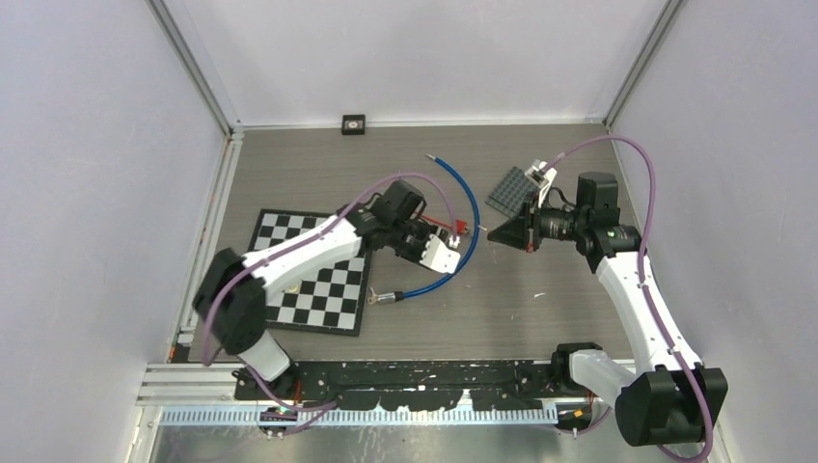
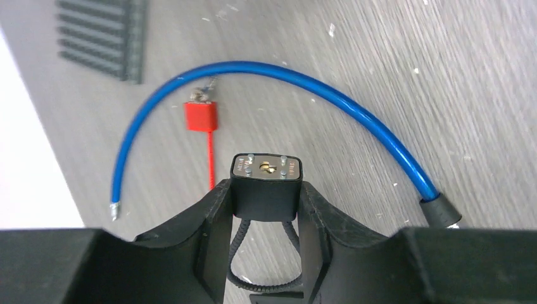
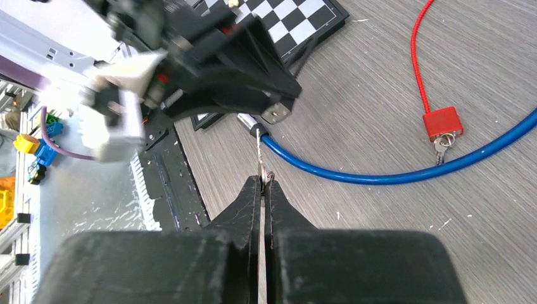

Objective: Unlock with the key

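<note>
- The left end effector (image 2: 265, 190) is partly closed. Its two fingers (image 2: 218, 215) press on both sides of the black lock (image 2: 265, 185) and hold it.
- The black lock sits inside the bend of the blue cable (image 2: 253, 65). Its shiny face with the keyhole (image 2: 266, 168) looks toward the top of the bend.
- A black loop (image 2: 235, 253) hangs from the black lock, back between the fingers.
- The right end effector (image 3: 263, 187) is closed tight. It pinches the key (image 3: 261, 161) between its tips.
- From above, the right end effector sits just outside the bend of the blue cable, across from the black lock.
- The key points over the blue cable at the black lock. It is near the lock but not in the keyhole.
- A red lock (image 2: 201, 116) lies flat inside the bend, close to the blue cable. Small keys (image 2: 204, 95) hang on it, almost touching the cable.
- A thin red cord (image 2: 210, 161) runs from the red lock to a spot beside the black lock.
- A checkerboard (image 1: 328, 299) lies on the counter (image 1: 540, 318), next to one end of the blue cable.
- A grey plate (image 1: 508, 190) lies outside the bend, near the cable's far end.
</note>
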{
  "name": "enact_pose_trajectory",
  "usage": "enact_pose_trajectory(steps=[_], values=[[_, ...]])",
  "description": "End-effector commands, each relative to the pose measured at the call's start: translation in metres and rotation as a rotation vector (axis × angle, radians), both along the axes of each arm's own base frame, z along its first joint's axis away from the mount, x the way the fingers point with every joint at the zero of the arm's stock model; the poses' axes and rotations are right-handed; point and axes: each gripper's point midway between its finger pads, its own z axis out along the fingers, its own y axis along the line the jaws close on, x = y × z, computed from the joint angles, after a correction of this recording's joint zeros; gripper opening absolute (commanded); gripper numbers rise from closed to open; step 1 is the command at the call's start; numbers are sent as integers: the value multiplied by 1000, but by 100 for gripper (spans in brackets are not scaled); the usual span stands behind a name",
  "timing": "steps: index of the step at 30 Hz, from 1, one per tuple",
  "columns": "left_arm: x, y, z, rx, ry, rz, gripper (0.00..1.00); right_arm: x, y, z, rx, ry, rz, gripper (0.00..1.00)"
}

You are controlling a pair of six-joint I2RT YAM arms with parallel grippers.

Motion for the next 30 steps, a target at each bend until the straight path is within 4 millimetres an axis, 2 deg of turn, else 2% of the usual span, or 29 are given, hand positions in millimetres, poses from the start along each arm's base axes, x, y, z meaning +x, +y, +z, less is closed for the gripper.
enact_pose_trajectory(steps=[1,7,11,14,21,23,30], values=[[-2,-10,60,-269,-6,140,0,1,7,15,32,-10,27,0],[-13,3,72,-476,-122,164,0,-18,28,-1,-85,40,138,1],[-12,11,77,-596,-249,169,0,-29,48,-8,-127,79,216,1],[-11,15,79,-640,-322,164,0,-39,55,-17,-170,127,265,0],[-30,17,83,-808,-431,70,0,-62,71,-38,-258,205,348,1],[-32,18,83,-834,-429,68,0,-62,77,-42,-249,221,343,1],[-34,21,82,-895,-416,95,0,-42,91,-47,-249,240,236,1]])
